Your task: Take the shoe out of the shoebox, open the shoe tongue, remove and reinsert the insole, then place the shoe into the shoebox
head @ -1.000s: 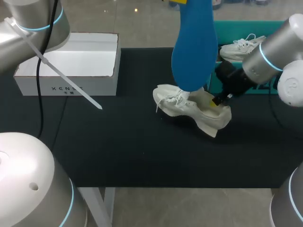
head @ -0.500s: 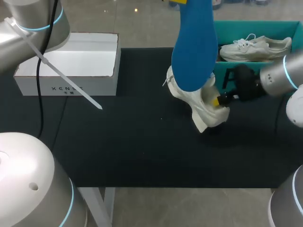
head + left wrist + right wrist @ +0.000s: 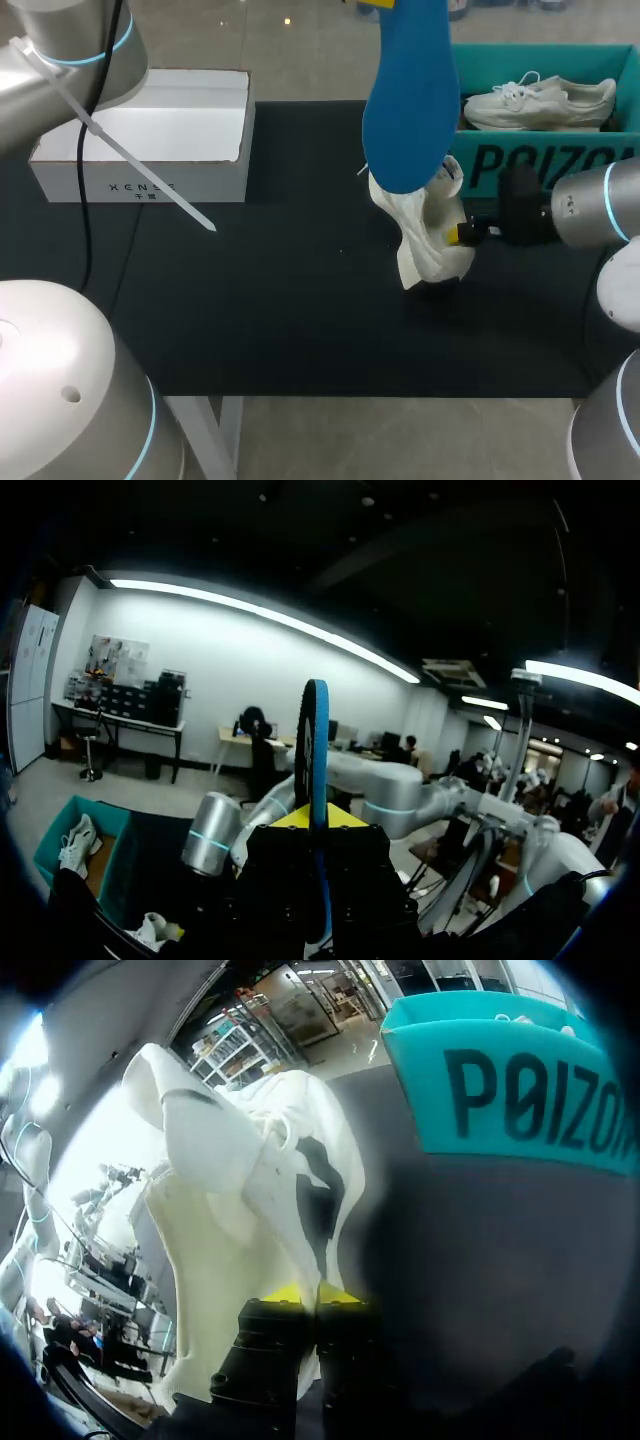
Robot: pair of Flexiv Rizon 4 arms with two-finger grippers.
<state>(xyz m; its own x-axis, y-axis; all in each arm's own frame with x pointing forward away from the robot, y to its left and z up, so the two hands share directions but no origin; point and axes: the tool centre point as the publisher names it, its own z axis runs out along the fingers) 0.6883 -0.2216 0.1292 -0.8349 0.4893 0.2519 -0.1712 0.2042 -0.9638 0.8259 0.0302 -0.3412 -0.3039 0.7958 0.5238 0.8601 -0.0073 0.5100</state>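
A blue insole [image 3: 410, 100] hangs above the table's middle, and my left gripper [image 3: 385, 3] at the upper edge of the head view is shut on its top end. The left wrist view shows the insole [image 3: 316, 770] edge-on between that gripper's [image 3: 315, 825] fingers. Below the insole a white shoe [image 3: 422, 232] stands tilted up on the black mat, its opening toward my right gripper [image 3: 458, 236]. That gripper [image 3: 310, 1295] is shut on the rim of the shoe [image 3: 250, 1190]. The teal shoebox [image 3: 540, 160] stands at the back right.
A second white shoe [image 3: 540, 100] lies in the teal shoebox [image 3: 520, 1100]. An open white box [image 3: 150, 145] sits at the back left of the black mat [image 3: 270, 300]. My left arm's white housing fills the front left corner.
My right gripper turned almost in place and tipped the shoe from lying tilted to standing more upright. The insole and left gripper stayed still.
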